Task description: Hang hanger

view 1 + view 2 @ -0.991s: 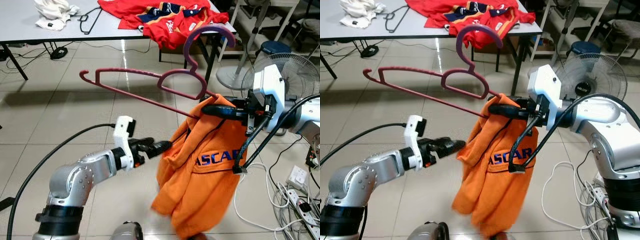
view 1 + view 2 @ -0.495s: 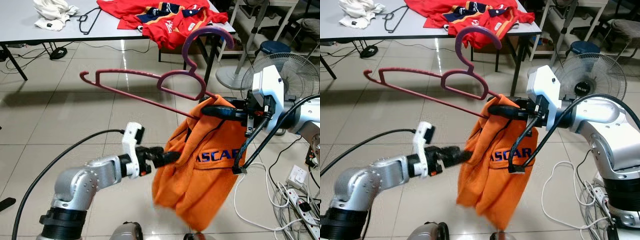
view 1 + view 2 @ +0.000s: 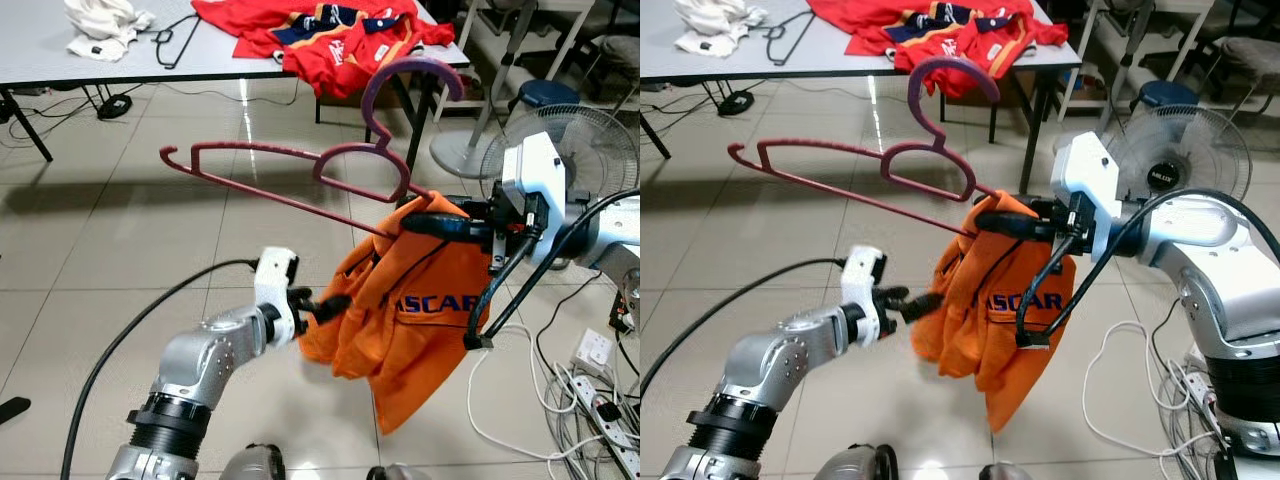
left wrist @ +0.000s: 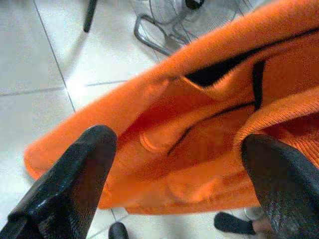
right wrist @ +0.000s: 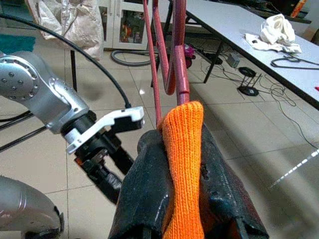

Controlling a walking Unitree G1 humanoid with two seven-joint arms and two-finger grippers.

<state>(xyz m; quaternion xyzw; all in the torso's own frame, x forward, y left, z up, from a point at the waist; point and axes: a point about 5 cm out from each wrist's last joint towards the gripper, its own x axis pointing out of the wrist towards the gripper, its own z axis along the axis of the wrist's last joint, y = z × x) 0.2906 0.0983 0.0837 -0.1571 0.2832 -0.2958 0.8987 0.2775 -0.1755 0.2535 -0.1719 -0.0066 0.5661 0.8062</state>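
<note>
Orange garment on a maroon hanger, held in mid-air above the tiled floor.
The right gripper (image 5: 184,199) is clamped on the orange garment (image 3: 425,320) and maroon hanger (image 3: 300,170); the left gripper (image 4: 179,164), fingers spread wide, meets the garment's left edge; the table (image 3: 50,60) stands far behind.

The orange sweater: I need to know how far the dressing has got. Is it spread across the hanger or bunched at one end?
Bunched: the orange sweater hangs from one end of the hanger, pinched by the right claw.
</note>
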